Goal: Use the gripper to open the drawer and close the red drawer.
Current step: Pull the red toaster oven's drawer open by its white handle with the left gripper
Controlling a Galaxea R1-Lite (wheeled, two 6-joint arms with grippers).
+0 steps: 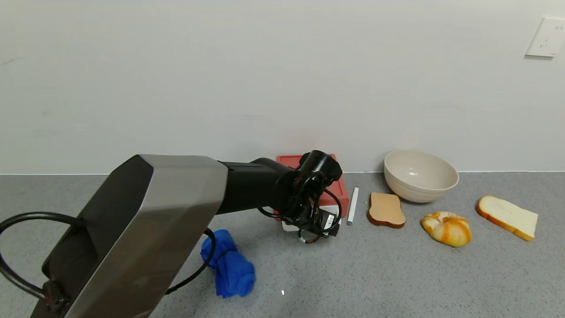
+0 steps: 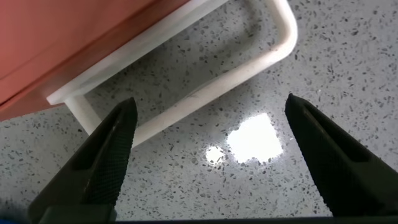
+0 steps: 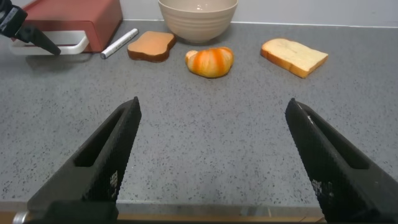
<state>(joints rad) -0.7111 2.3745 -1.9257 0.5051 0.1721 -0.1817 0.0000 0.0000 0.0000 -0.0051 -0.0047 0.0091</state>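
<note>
Left gripper poised at the drawer handle, nothing grasped yet

From the head view we see our left gripper reached out over the counter, hanging just in front of the red drawer, whose white handle peeks out right beside and beneath it; a white pen lies just off to its right, a beige bowl farther right. In the left wrist view our jaws stand wide apart, straddling the white loop handle without touching it, the salmon-red drawer front just beyond (the tray looks pushed in, so we judge neither opening nor closing is done). In the right wrist view our right gripper hangs spread wide over bare counter, well apart from the drawer.
</note>
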